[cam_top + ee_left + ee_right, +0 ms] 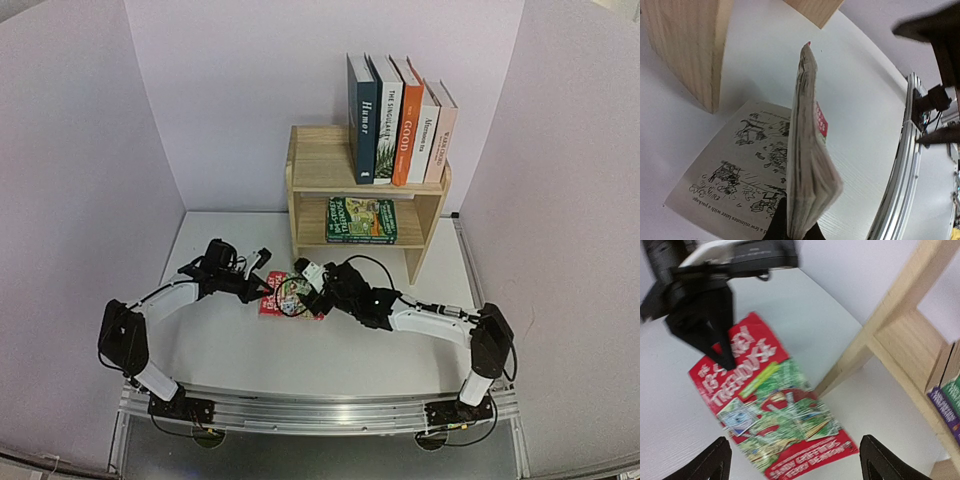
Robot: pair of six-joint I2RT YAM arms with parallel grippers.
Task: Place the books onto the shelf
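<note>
- Top external: high behind the near edge, looking down over table (230, 350) and shelf (320, 160).
- Left wrist: low, close against the page edges of the red book (807, 150).
- Right wrist: close above that book's cover.

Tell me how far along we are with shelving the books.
Done: five upright books stand on the top tier of the shelf, and a green paperback lies flat on the lower tier, apparently on another. In hand: the left claw is shut on pages of the red paperback, open on the table; the right claw hangs open over it. Left: shelving that one.
</note>
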